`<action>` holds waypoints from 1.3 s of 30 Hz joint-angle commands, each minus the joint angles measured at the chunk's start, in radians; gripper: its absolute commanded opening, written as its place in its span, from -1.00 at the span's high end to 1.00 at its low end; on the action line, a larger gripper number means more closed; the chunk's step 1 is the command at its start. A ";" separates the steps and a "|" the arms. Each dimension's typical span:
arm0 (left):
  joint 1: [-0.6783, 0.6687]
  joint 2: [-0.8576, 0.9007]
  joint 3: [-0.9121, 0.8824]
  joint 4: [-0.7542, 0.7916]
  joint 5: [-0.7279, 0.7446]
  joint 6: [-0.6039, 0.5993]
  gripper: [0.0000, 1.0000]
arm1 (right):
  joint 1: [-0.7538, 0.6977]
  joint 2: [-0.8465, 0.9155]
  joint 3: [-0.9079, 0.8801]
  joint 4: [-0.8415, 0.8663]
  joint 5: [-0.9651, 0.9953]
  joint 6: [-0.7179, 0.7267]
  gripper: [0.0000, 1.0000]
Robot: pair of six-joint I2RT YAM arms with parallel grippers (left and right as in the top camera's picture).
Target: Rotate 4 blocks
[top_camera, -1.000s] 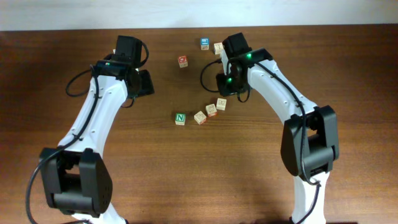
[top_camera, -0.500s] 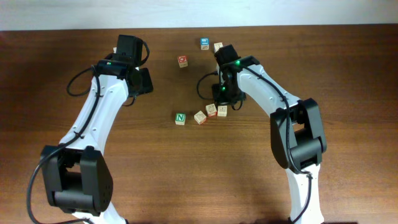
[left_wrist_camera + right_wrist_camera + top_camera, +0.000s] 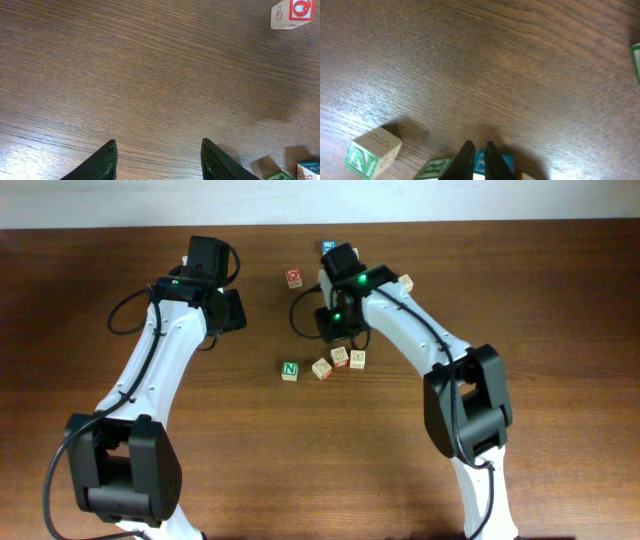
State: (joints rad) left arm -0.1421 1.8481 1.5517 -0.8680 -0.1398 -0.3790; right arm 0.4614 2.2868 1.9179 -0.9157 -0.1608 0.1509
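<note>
Right claw (image 3: 479,147) is pressed together and empty, its tips right at the far side of the four-block row mid-worktop. Left to right, the row is green N block (image 3: 290,370), left tan block (image 3: 321,368), red-marked block (image 3: 340,357), right tan block (image 3: 357,359). Left claw (image 3: 159,159) is spread and empty over bare worktop (image 3: 200,460), well left of the row, with the red O cube (image 3: 294,277) farther back.

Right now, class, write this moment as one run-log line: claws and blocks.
left claw: open, over bare table | right claw: shut, empty, beside blocks | blocks: four in a row
</note>
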 commanded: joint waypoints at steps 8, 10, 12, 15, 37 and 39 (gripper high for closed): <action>-0.001 0.009 0.020 -0.001 -0.014 -0.002 -0.03 | 0.028 0.011 -0.061 -0.043 0.155 0.203 0.83; -0.001 0.009 0.020 -0.001 -0.014 -0.002 -0.03 | 0.028 0.011 -0.061 -0.057 0.163 0.207 0.83; -0.001 0.009 0.020 -0.001 -0.014 -0.002 -0.04 | 0.027 0.010 -0.056 -0.050 0.174 0.206 0.82; 0.003 0.009 0.022 0.012 -0.041 -0.002 -0.08 | 0.027 0.009 0.046 -0.096 0.079 0.092 0.66; 0.113 0.009 0.027 -0.050 -0.066 -0.029 -0.08 | 0.192 0.011 -0.083 -0.014 0.174 -0.121 0.78; 0.113 0.009 0.027 -0.053 -0.066 -0.029 -0.07 | 0.192 0.011 -0.083 -0.009 0.175 -0.121 0.79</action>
State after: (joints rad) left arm -0.0303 1.8481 1.5562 -0.9184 -0.1989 -0.3912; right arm 0.6525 2.2955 1.8404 -0.9302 -0.0223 0.0418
